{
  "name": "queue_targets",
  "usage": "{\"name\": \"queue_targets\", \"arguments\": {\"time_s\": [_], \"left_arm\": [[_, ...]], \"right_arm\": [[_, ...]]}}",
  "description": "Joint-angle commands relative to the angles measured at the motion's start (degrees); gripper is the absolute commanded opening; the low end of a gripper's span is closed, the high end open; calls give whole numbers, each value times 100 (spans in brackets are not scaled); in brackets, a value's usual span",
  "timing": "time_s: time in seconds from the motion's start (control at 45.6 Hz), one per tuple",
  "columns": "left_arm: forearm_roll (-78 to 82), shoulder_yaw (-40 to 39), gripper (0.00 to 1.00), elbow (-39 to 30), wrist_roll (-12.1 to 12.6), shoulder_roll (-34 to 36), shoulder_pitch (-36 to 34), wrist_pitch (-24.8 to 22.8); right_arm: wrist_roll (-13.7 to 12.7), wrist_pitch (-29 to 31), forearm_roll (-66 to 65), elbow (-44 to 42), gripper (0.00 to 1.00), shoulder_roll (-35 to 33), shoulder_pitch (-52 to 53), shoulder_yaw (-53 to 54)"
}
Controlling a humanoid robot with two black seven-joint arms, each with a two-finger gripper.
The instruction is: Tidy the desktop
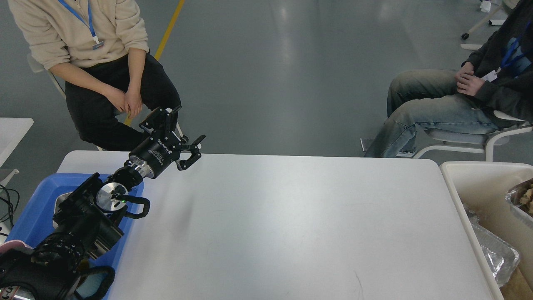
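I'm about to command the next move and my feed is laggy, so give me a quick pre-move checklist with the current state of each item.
1. Left gripper empty, jaws apart: ok.
2. Left gripper off the desktop, raised at its far left corner: ok.
3. Right gripper visible: not ok, it is out of frame.
4. Foil tray over the beige bin on the right: only a corner shows at the frame edge; whether it is released, cannot tell.
5. Blue tray on the desktop's left end, partly under the left arm: contents cannot tell.
6. People seated beyond both far corners, apart from the gripper: ok.
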Motion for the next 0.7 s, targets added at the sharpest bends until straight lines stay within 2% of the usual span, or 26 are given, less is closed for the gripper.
{"name": "queue_targets", "arguments": {"time_s": [0.0,0.175,0.504,0.57,0.636,0.658,0.68], "left_arm": [[7,2,97,-11,-2,4,-1,-1],[7,2,97,-19,-10,-14,7,-1],[16,10,97,-116,-2,-23,7,-1],[16,10,97,-116,-2,-23,16,8],[16,10,97,-116,-10,-23,25,8],[16,10,97,-116,-2,-23,42,8],[16,19,97,-116,-10,-23,69,-1]], "right_arm": [[-40,-689,168,-258,0,436,-4,2],[-66,-1578,441,-495,0,954,-22,-7],[-66,-1912,758,-565,0,1307,-83,1],[-58,-1921,766,-557,9,1307,-83,1],[-49,-1921,819,-565,24,1307,-92,1],[-49,-1921,845,-565,34,1307,-92,1],[-40,-1921,863,-557,51,1307,-101,1]]}}
